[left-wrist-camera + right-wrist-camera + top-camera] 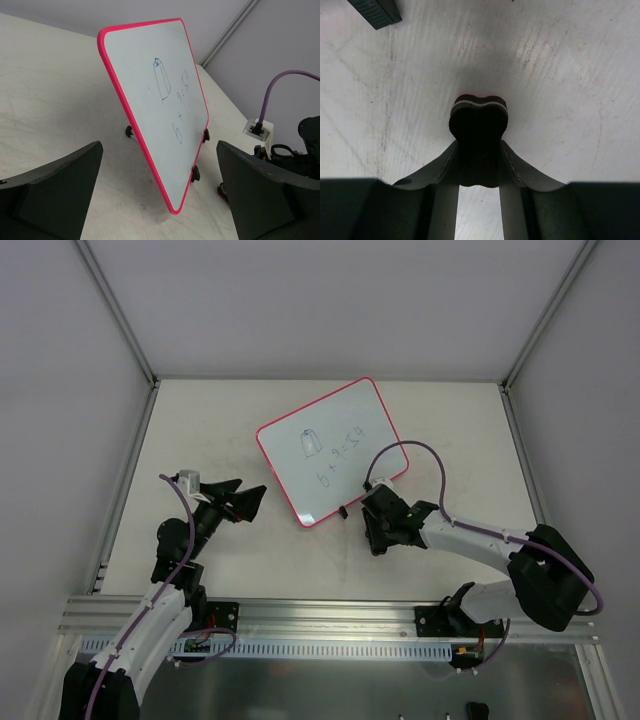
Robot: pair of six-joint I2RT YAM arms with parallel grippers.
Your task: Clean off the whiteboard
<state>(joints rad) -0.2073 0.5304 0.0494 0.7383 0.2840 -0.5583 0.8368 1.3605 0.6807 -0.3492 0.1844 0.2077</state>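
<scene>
The whiteboard (332, 452) lies tilted on the table, white with a pink-red rim, with a small drawing and blue scribbles on it. In the left wrist view the whiteboard (160, 100) fills the middle, its black feet on the right edge. My left gripper (238, 498) is open and empty, just left of the board's near corner; its wrist view shows that corner between the fingers, further ahead. My right gripper (378, 530) is shut on the black bone-shaped eraser (478, 132), low over the table just below the board's near right edge.
Metal frame posts (130, 460) border the table left and right. A purple cable (425, 455) loops from the right wrist over the board's right corner. A black foot of the board (376, 11) shows at the top left of the right wrist view.
</scene>
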